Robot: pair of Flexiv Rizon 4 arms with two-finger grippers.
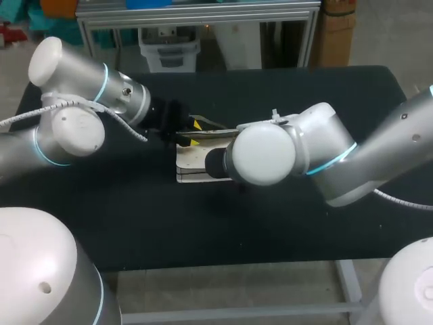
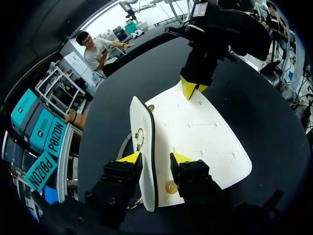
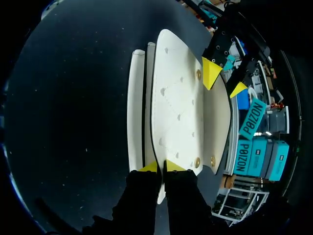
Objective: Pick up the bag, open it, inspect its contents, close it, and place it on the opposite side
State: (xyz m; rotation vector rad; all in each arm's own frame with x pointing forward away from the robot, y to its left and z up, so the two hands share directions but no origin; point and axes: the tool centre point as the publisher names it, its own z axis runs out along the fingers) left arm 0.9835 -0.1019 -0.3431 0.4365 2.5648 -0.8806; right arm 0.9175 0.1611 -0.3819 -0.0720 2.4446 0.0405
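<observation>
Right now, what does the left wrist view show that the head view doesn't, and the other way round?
Left wrist only: the flap of the bag is folded open. The right gripper is shut on the flap's far edge, and the left gripper is open astride the bag's thin upright panel. A gold clasp and a snap show.
Head only: both arms whole. The right arm covers most of the bag and hides its own gripper.
Both: a white bag on the black table, with the left gripper at one end.

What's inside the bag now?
No contents show. Of the bag, only the white flap and body and the gold clasp and snaps are visible. Its opening sits edge-on to both wrist views, and the right arm covers it from above.
</observation>
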